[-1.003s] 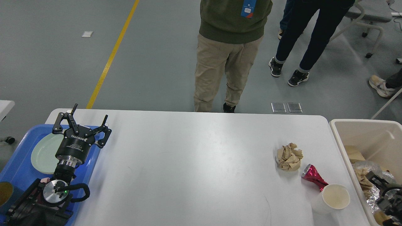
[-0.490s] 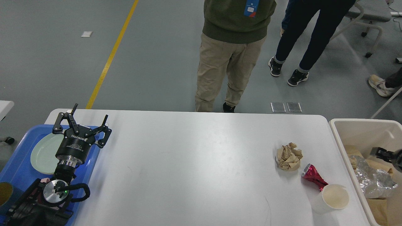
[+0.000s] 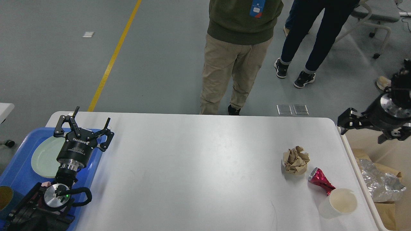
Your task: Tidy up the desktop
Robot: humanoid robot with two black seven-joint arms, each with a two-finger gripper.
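The white desktop (image 3: 199, 166) fills the middle of the head view. On its right part lie a crumpled brown paper ball (image 3: 296, 160), a crushed red foil piece (image 3: 320, 181) and a white paper cup (image 3: 341, 202) standing upright. My left gripper (image 3: 92, 116) stands open and empty over the far end of the blue tray (image 3: 19, 173). Open and empty too, my right gripper (image 3: 361, 134) hangs in the air above the far left corner of the beige bin (image 3: 390, 154), well clear of the litter.
A pale green plate (image 3: 45, 157) lies in the blue tray, partly under my left arm. The beige bin holds crumpled silver foil (image 3: 380, 184) and brown paper. Two people stand just beyond the desktop's far edge (image 3: 234, 64).
My right gripper has risen out of the beige bin and now hangs high over its far corner. The left arm and the litter on the desktop have not moved.
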